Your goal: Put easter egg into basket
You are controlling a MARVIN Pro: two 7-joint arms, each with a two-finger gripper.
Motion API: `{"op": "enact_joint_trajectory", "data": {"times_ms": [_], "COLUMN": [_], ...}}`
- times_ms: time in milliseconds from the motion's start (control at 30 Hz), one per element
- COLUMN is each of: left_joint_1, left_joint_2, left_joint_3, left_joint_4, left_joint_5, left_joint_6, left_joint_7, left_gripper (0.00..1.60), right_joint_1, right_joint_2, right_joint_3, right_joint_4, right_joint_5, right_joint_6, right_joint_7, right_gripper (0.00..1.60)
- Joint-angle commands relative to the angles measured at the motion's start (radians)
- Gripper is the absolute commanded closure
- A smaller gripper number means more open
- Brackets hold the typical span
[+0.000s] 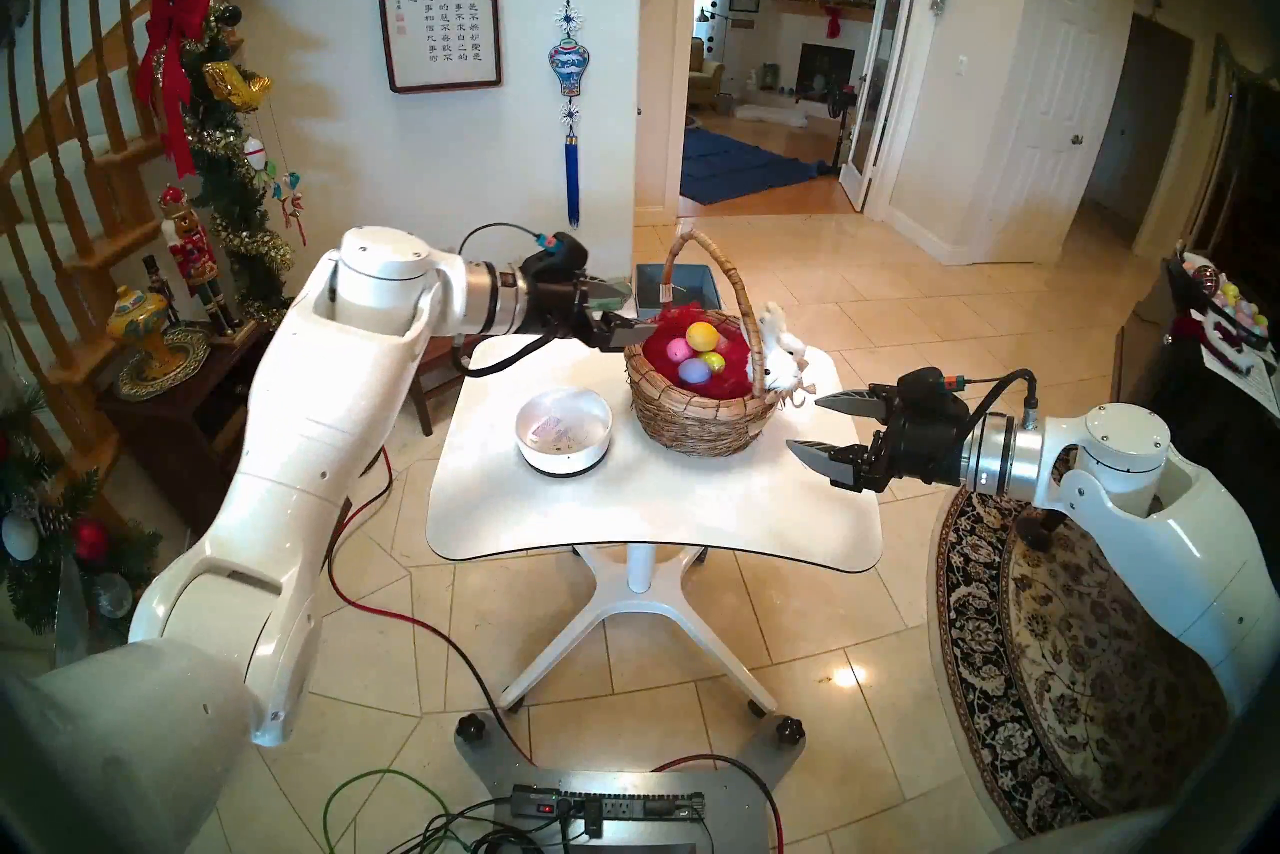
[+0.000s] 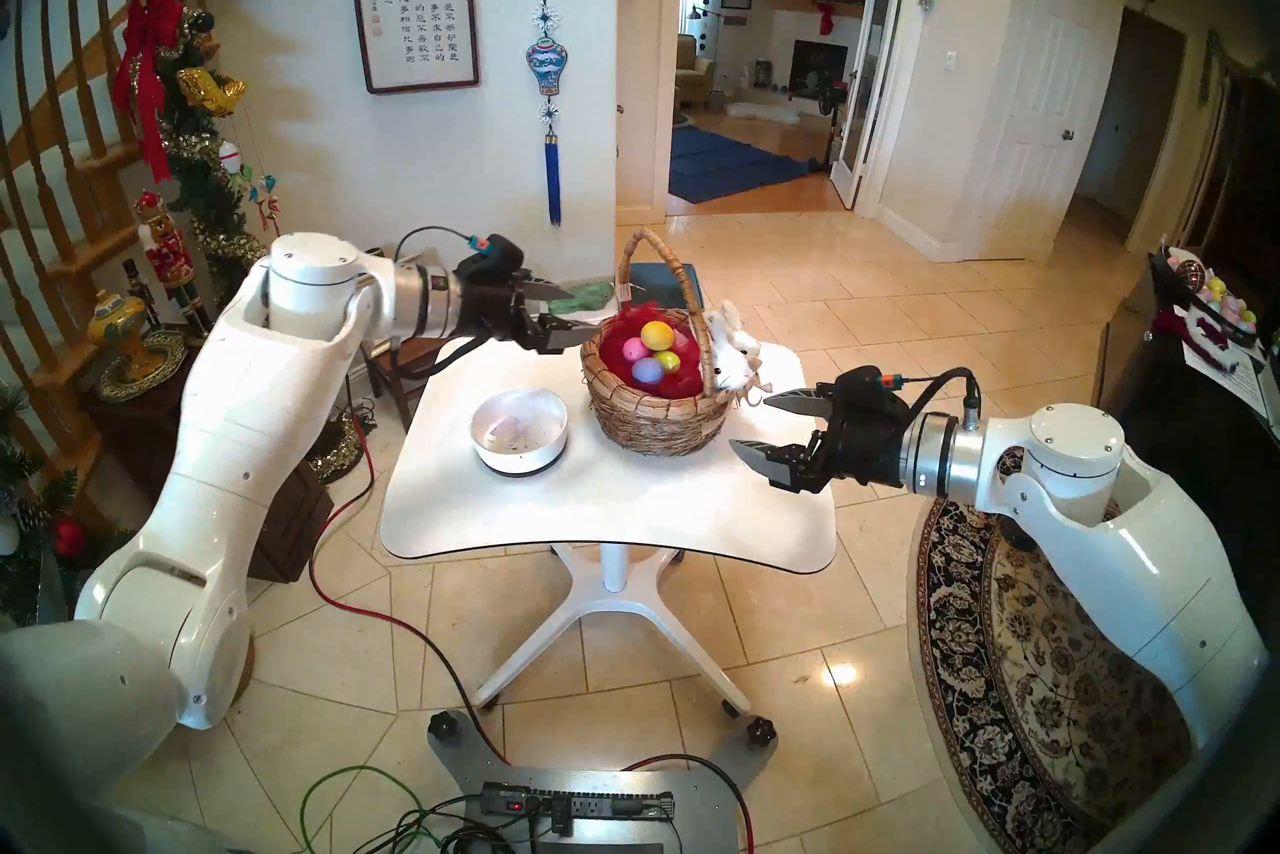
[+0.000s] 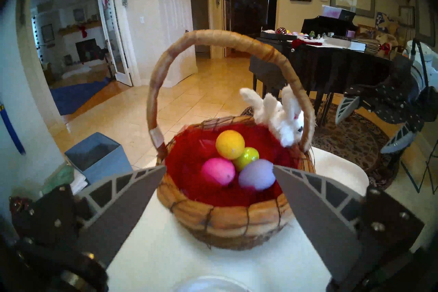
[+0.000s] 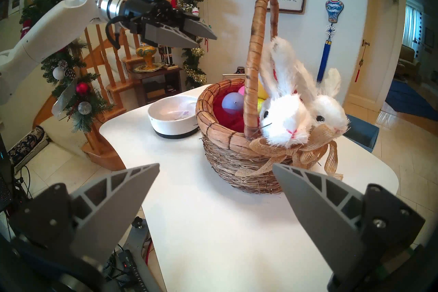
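Note:
The tan wicker basket (image 1: 699,423) stands at the back of the white table (image 1: 658,506), with its tall handle (image 1: 734,284) upright and a white plush bunny (image 1: 783,346) on its right rim. Several easter eggs lie on its red lining: yellow (image 3: 230,144), pink (image 3: 216,170), green (image 3: 248,157) and purple (image 3: 256,174). My left gripper (image 1: 641,313) hovers open and empty just above the basket's left rim. My right gripper (image 1: 803,423) is open and empty right of the basket, close to the bunny's burlap bow (image 4: 296,154).
A low white bowl (image 1: 564,430) holding only a scrap of paper sits left of the basket. A grey-blue box (image 1: 675,284) stands on the floor behind the table. A dark piano (image 3: 331,66) is to my right, a decorated staircase and a side table (image 1: 159,374) to my left.

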Motion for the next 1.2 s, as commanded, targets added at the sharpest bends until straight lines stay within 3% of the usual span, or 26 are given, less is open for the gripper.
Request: {"op": "enact_joint_trajectory", "data": {"times_ms": [0,67,233,367,800,1167], "left_joint_1": [0.129,0.122,0.221,0.247,0.442,0.460], "left_joint_2": [0.110,0.119,0.163,0.171,0.055,0.017], "left_joint_3": [-0.066,-0.061,-0.100,-0.112,-0.257,-0.254], "left_joint_4": [-0.095,-0.085,-0.142,-0.146,-0.223,-0.209], "left_joint_5": [-0.037,-0.036,-0.036,-0.045,-0.100,-0.091], "left_joint_6": [-0.003,-0.002,-0.020,-0.028,-0.142,-0.214], "left_joint_7": [-0.044,-0.052,-0.042,-0.039,0.100,0.172], "left_gripper": [0.00,0.00,0.00,0.00,0.00,0.00], "right_joint_1": [0.004,0.004,0.004,0.004,0.003,0.001], "right_joint_2": [0.002,0.002,0.002,0.002,0.002,0.002], "right_joint_3": [0.007,0.007,0.007,0.007,0.008,0.010], "right_joint_4": [-0.001,-0.001,-0.001,-0.001,-0.001,-0.002], "right_joint_5": [0.001,0.001,0.001,0.001,0.001,0.002], "right_joint_6": [-0.002,-0.002,-0.002,-0.002,-0.002,-0.002], "right_joint_7": [-0.001,-0.001,-0.001,-0.001,-0.001,-0.001], "right_gripper": [0.00,0.00,0.00,0.00,0.00,0.00]}}
